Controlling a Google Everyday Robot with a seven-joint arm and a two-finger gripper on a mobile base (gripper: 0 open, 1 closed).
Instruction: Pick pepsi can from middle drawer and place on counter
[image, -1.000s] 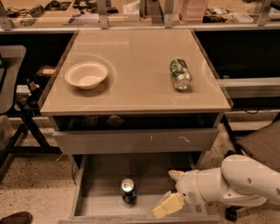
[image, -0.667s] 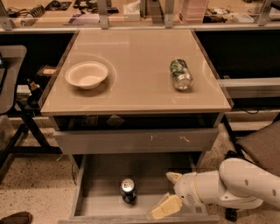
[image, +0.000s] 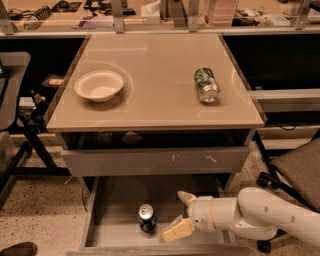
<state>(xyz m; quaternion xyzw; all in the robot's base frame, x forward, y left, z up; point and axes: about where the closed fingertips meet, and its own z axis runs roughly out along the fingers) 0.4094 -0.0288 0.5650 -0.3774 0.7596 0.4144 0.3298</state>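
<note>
The pepsi can (image: 146, 218) stands upright on the floor of the open middle drawer (image: 115, 200), near its front. My gripper (image: 181, 215) is inside the drawer just right of the can, open, with one tan finger (image: 176, 231) low at the front and the other (image: 186, 197) farther back. It does not touch the can. The white arm comes in from the lower right. The beige counter (image: 155, 90) lies above.
A white bowl (image: 99, 85) sits on the counter's left part. A green patterned can (image: 206, 85) lies on its side at the right. A grey drawer front with white scratches (image: 155, 161) is above the open drawer. A chair stands at the right side.
My gripper and arm have moved left inside the drawer, closer to the pepsi can. The can has not moved.
</note>
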